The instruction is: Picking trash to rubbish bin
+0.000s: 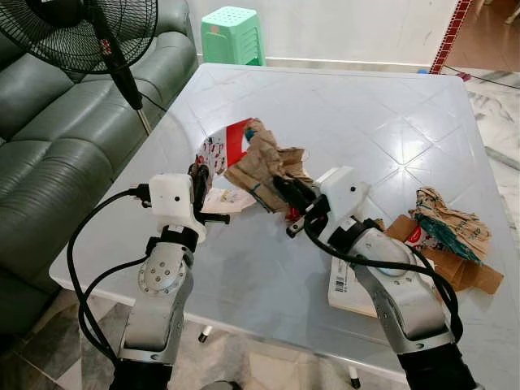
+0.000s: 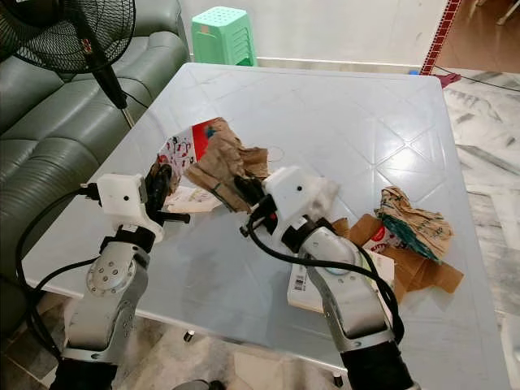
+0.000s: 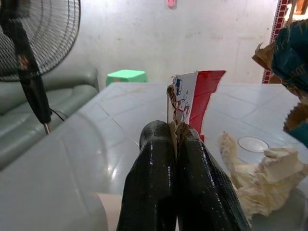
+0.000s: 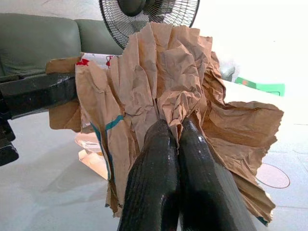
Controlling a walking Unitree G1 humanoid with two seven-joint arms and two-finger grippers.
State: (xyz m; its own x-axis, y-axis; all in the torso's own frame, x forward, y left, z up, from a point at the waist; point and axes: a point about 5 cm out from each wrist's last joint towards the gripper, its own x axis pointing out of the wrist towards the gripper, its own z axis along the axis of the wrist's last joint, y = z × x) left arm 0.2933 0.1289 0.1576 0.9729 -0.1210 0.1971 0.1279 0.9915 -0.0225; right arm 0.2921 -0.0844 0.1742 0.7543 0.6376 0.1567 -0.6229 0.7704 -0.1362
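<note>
A red-and-white printed carton (image 1: 227,142) and a crumpled brown paper bag (image 1: 264,162) are held together above the pale table (image 1: 349,114), near its left front. My left gripper (image 1: 200,175) is shut on the carton's edge; in the left wrist view its fingertips (image 3: 185,137) pinch the carton (image 3: 195,89). From the right, my right gripper (image 1: 282,185) is shut on the brown bag, and the right wrist view has the bag (image 4: 163,67) bunched between its fingers (image 4: 166,159). A white crumpled paper (image 1: 225,201) lies on the table just below the left gripper.
More trash lies at the table's right front: a crumpled brown-and-teal bag (image 1: 451,221) on torn cardboard (image 1: 467,272), and a flat white box with a barcode (image 1: 344,284). A standing fan (image 1: 81,32) and grey sofa (image 1: 49,154) are at the left, a green stool (image 1: 233,34) behind.
</note>
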